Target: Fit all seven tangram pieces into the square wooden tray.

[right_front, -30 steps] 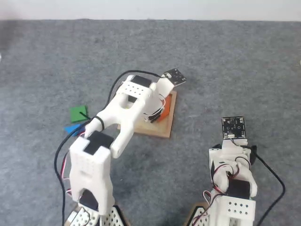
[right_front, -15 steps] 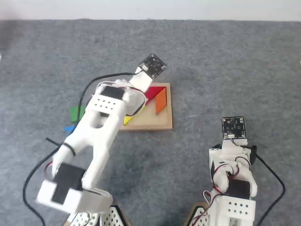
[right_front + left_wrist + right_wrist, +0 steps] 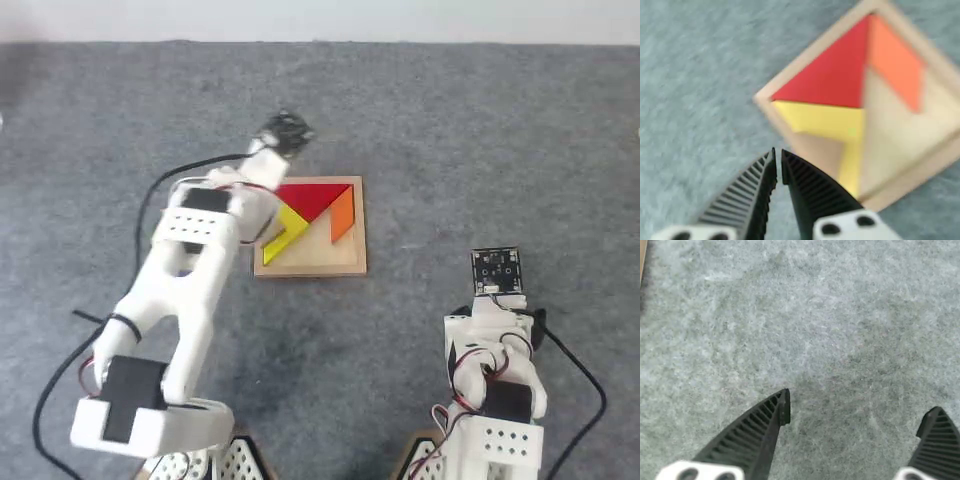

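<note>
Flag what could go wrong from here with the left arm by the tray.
1. The left gripper, shut and empty, sits close to the edge of the tray; a low sweep could knock the tray askew.
2. A bump might shift the red piece, yellow piece and orange piece, likely leaving the bare wood too tight for further pieces.

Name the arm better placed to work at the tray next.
Left. The left hand sits shut at the tray's edge; the right hand is open over carpet, away from it.
</note>
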You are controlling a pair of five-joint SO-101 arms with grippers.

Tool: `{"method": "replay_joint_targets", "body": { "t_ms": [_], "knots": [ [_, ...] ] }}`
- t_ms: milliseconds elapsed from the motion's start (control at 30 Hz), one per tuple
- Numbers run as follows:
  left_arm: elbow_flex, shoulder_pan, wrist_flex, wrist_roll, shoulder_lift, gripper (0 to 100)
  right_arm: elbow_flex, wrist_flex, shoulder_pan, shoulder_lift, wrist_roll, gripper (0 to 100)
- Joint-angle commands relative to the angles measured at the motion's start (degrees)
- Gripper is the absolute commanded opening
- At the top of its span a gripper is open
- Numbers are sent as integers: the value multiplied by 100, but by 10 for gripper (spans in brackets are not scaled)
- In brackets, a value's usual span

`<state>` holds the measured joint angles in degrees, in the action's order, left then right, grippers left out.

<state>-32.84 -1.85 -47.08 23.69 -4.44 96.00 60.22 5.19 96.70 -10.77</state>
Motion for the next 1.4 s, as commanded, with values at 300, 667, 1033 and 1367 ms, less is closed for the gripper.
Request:
{"method": "replay_joint_targets", "body": {
  "t_ms": [300, 667, 1033, 1367],
  "knots": [
    [-804, 299, 738, 334, -316, 61, 79, 48, 22, 92, -62, 402],
    [-1341, 571, 1793, -273, -316, 123, 79, 48, 22, 92, -62, 402],
    [-910, 545, 914, -387, 53, 124, 79, 48, 22, 92, -62, 402],
    [-857, 202, 404, -756, 62, 199, 79, 48, 22, 92, -62, 402]
  ]
}}
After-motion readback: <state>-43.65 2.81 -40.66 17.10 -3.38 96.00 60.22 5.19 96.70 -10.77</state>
